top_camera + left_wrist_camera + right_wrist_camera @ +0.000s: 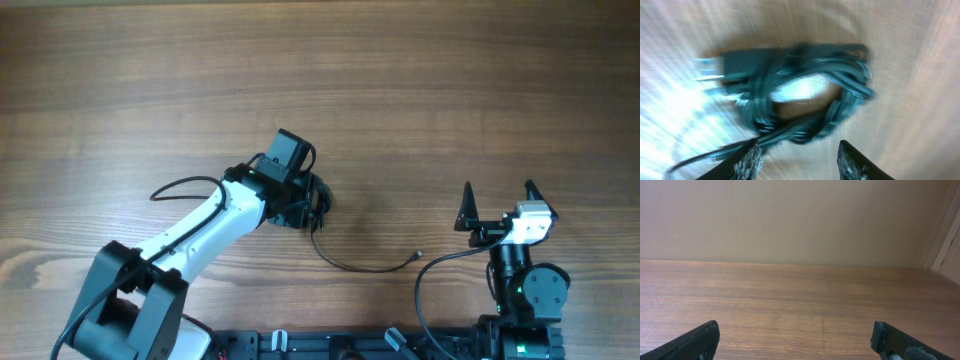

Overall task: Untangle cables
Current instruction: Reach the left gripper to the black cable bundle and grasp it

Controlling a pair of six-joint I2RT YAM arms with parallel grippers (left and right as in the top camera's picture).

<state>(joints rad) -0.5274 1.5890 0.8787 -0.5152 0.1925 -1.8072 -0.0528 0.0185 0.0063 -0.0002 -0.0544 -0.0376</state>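
Observation:
The cables (pixel 805 90) lie as a small knotted black bundle on the wooden table, blurred in the left wrist view, with a plug at the left of the bundle. In the overhead view the bundle (pixel 318 203) sits at table centre, mostly hidden under my left gripper (pixel 300 205). One loose cable end (pixel 370 266) trails right to a tiny plug. My left gripper (pixel 800 162) is open, its fingers just short of the bundle, one strand crossing the left finger. My right gripper (pixel 498 205) is open and empty, far right, pointing at bare table (pixel 795 340).
A black lead (pixel 185 185) loops off the left arm at left. Another black lead (pixel 440 262) curves by the right arm's base. The wall shows beyond the table's far edge (pixel 790 262) in the right wrist view.

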